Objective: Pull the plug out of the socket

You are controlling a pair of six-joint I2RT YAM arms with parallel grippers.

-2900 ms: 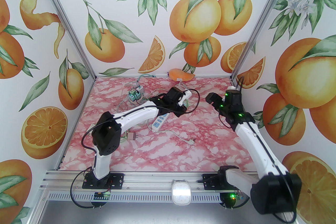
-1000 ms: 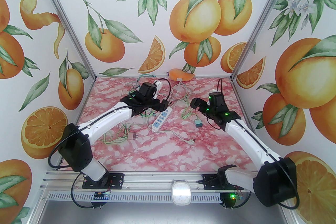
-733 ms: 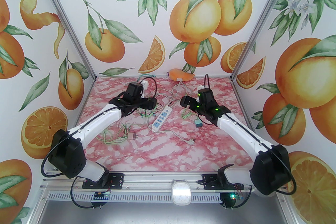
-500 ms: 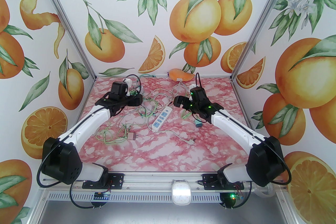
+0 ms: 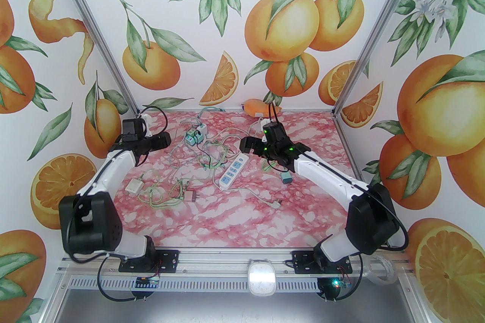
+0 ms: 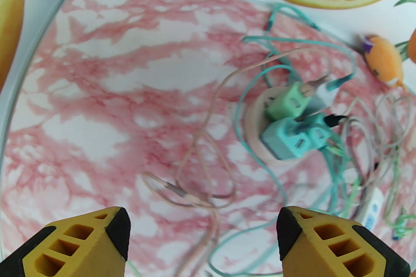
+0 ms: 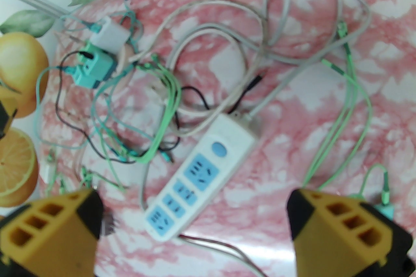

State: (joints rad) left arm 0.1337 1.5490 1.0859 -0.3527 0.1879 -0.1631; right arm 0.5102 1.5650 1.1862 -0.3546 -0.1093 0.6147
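Two claws open and empty: white power strip (image 7: 201,175) ahead of right claw (image 7: 195,230), teal plugs (image 6: 292,136) beyond left claw (image 6: 201,236).

I view a flat tabletop (image 5: 242,223) in a pink-and-white marble pattern. The enclosing panel walls (image 5: 227,30) are white, printed with orange fruit, orange slices and green leaves. The oblong plastic power strip (image 7: 201,171) is white, with blue socket faces and a blue round button. One teal cube adapter (image 6: 279,139) and one light green cube adapter (image 6: 287,102) are present.

Cable colours:
- green cable (image 7: 175,97)
- grey cable (image 7: 286,86)
- black cable (image 7: 57,97)
- teal cable (image 6: 286,39)
- pale pink cable (image 6: 203,113)

The left gripper (image 6: 203,223) and right gripper (image 7: 195,204) are yellow with black tips. The soft plush toy (image 6: 385,63) is orange.
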